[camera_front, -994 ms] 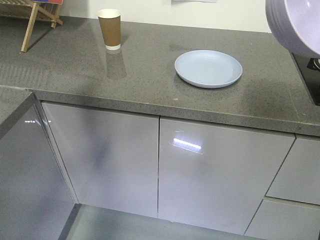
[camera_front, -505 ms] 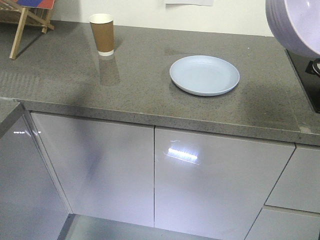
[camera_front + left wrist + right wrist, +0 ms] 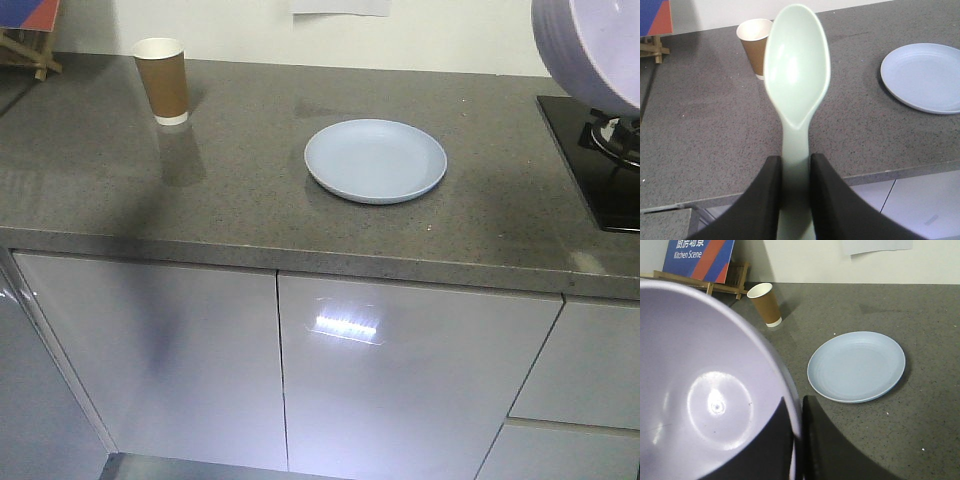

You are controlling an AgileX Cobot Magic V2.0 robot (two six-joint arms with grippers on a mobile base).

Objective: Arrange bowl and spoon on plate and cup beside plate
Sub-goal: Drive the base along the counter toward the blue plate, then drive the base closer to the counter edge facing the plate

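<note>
The pale blue plate (image 3: 376, 160) lies on the grey counter (image 3: 230, 190), also in the left wrist view (image 3: 926, 76) and the right wrist view (image 3: 856, 366). The brown paper cup (image 3: 164, 80) stands upright at the back left, apart from the plate; the wrist views show it too (image 3: 756, 46) (image 3: 766, 304). My left gripper (image 3: 794, 167) is shut on the handle of the whitish-mint spoon (image 3: 797, 70), held above the counter's front edge. My right gripper (image 3: 801, 417) is shut on the rim of the lavender bowl (image 3: 710, 390), which hangs at the top right of the front view (image 3: 590, 45).
A black stove top (image 3: 600, 160) sits at the counter's right end. A wooden stand with a blue and red sign (image 3: 700, 260) leans at the back left against the wall. Glossy cabinet doors (image 3: 300, 370) are below the counter edge.
The front view has shifted: the plate and cup have moved left in the picture and the stove top has come more into view. The bowl stays at the top right.
</note>
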